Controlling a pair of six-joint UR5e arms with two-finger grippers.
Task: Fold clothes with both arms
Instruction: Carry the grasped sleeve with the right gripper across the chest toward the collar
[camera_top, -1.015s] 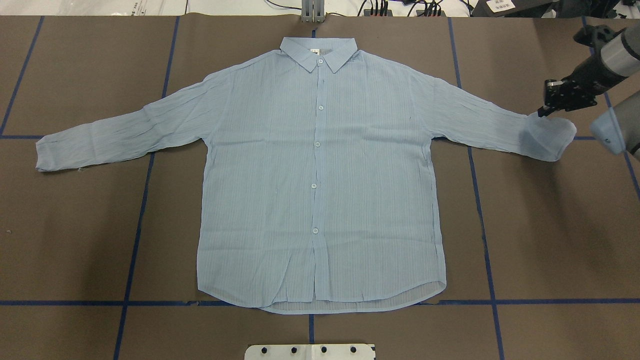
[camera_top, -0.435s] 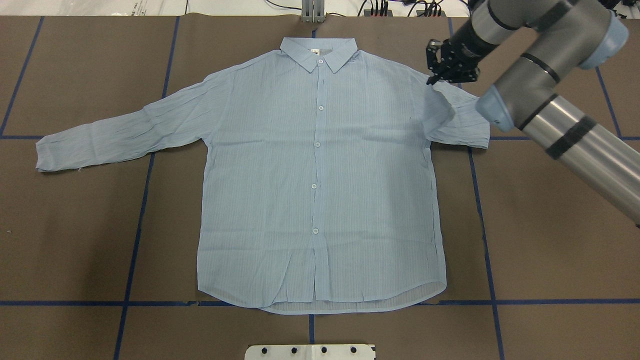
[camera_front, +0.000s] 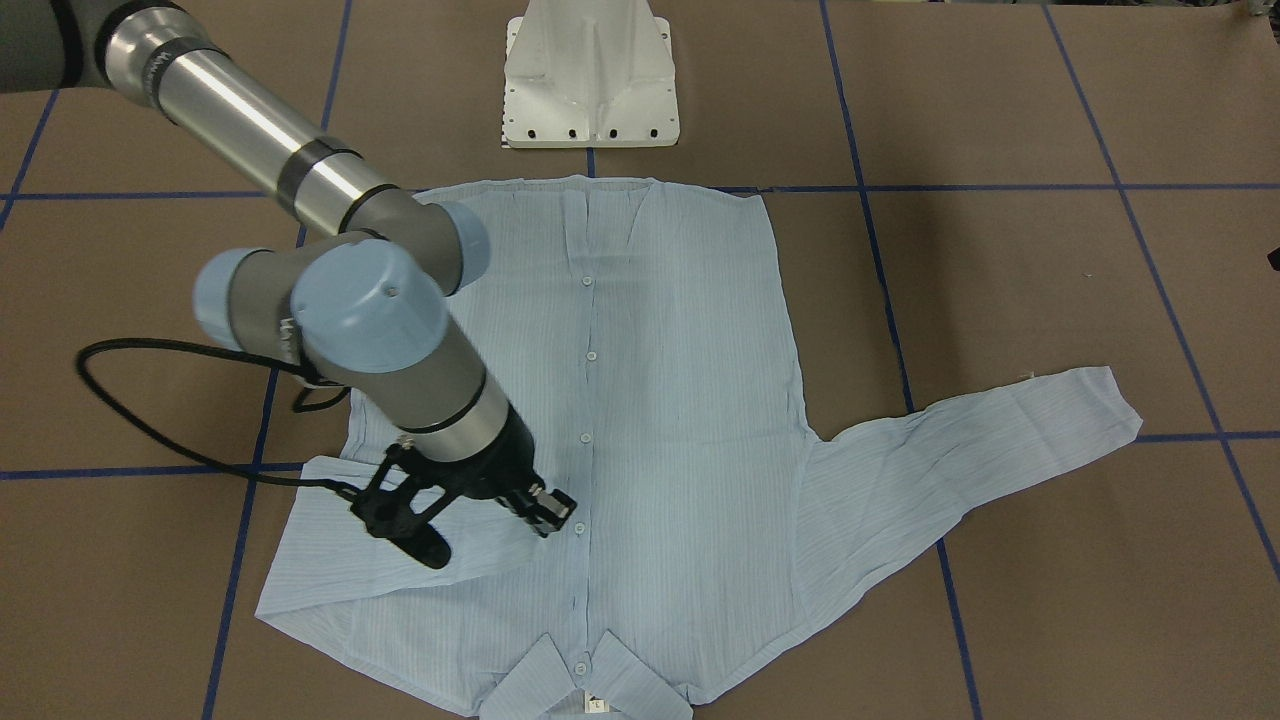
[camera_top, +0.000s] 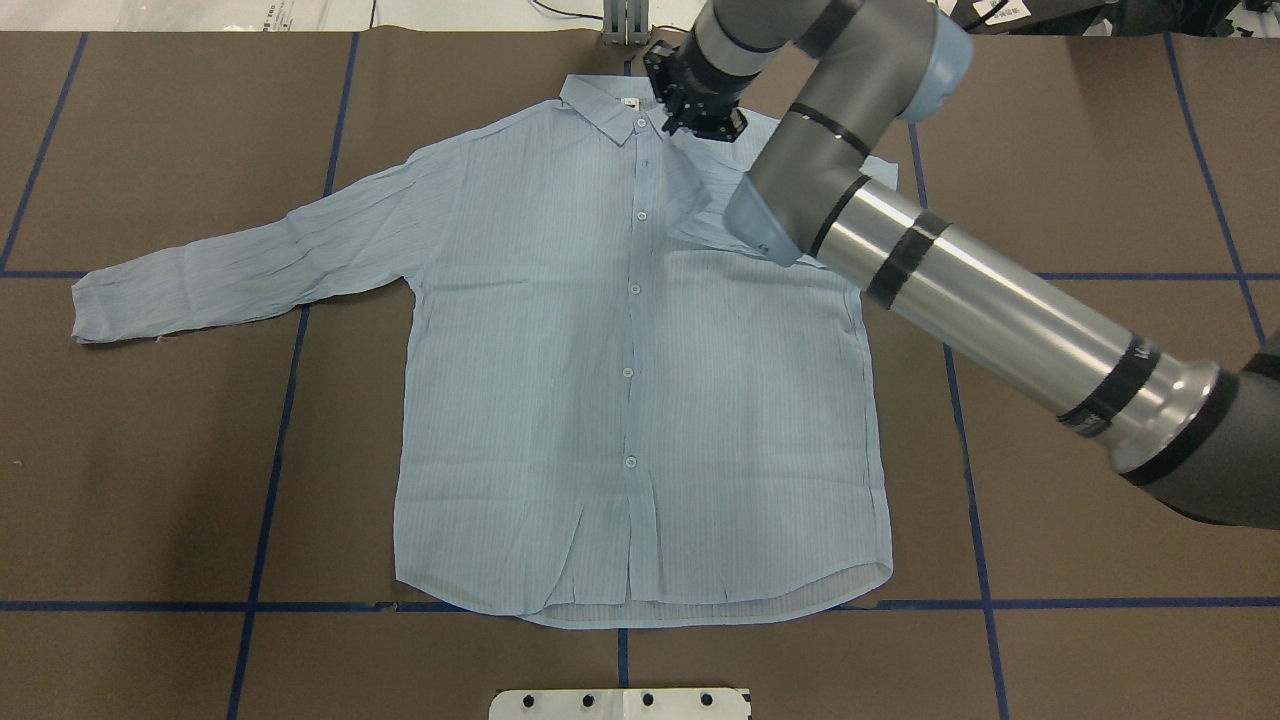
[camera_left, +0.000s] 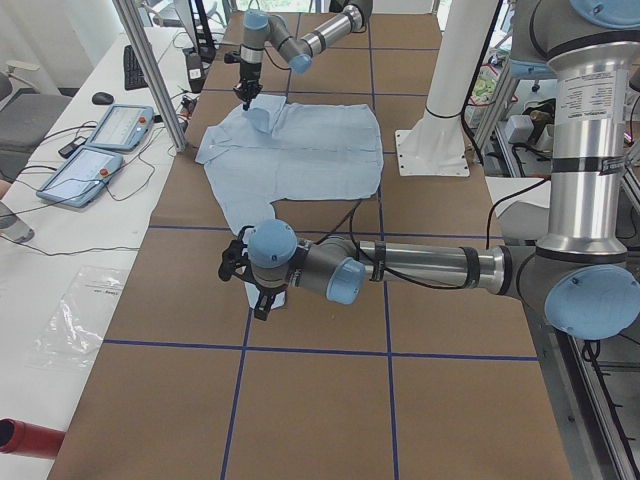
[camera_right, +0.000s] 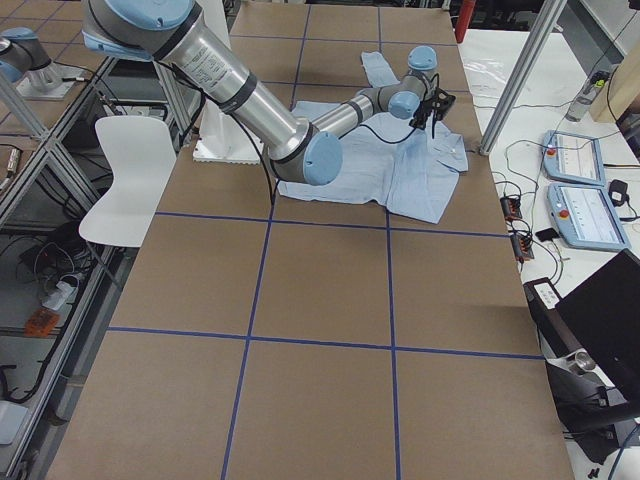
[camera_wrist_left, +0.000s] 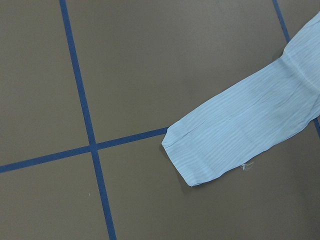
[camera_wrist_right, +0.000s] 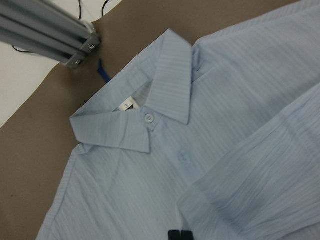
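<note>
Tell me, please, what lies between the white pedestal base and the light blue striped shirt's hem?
Nothing but brown table covering and blue tape lines separates the light blue shirt from the white base, per the overhead view.

This was a robotics lab. The left arm (camera_left: 430, 265) and right arm (camera_top: 960, 290) reached over a table papered in brown (camera_top: 1100, 150) and gridded with blue tape (camera_top: 265, 480), with a white pedestal (camera_front: 590, 75) at its edge. Aluminium frame posts (camera_left: 150, 70) stood beside it. 2 teach pendants (camera_left: 115, 125), a keyboard (camera_left: 133, 67) and loose cables (camera_left: 60, 135) lay on a white side bench (camera_left: 60, 260).
</note>
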